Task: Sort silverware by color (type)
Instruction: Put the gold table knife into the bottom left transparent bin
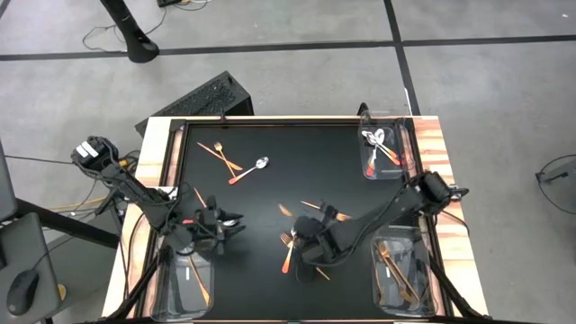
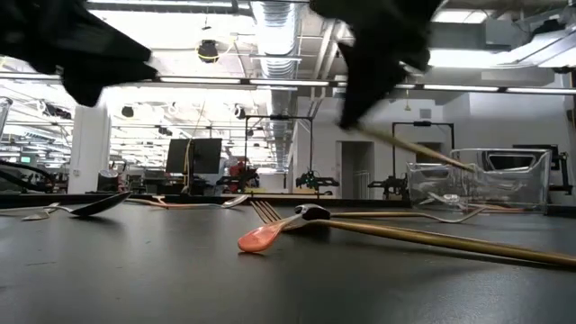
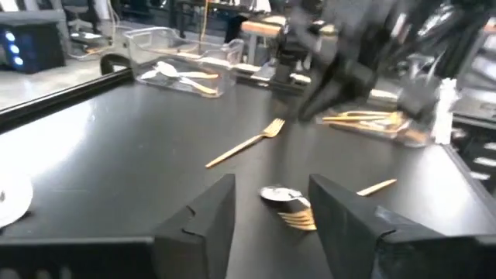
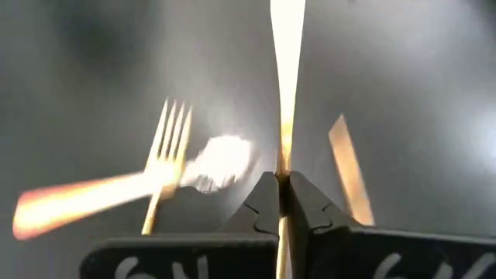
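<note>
Lifting a thin gold piece (image 4: 287,93) cleanly calls for a straight rise before any sideways travel, since the long stick can swing in so narrow a pinch and its free end could sweep the cutlery lying just beside it; carried level and low, it should go to the near right bin (image 1: 400,270), where gold pieces already lie. The right gripper (image 1: 310,252) is clamped shut on this piece, its fingertips meeting around the shaft in the right wrist view, with a gold fork (image 4: 163,155) and a red-handled spoon (image 4: 221,163) crossed on the black mat (image 1: 315,171) just beside the pinch. The right arm reaches from the table's right edge inward to the mat's near centre, wrist bent downward. The left gripper (image 3: 271,221) hangs high over the mat near the left bin (image 1: 184,283), fingers apart and holding nothing, a spoon bowl and fork tines lying between them. More silverware remains scattered: a gold fork (image 3: 244,143) mid-mat and a spoon (image 1: 250,168) farther back; red-handled pieces sit in the far right bin (image 1: 382,153).
</note>
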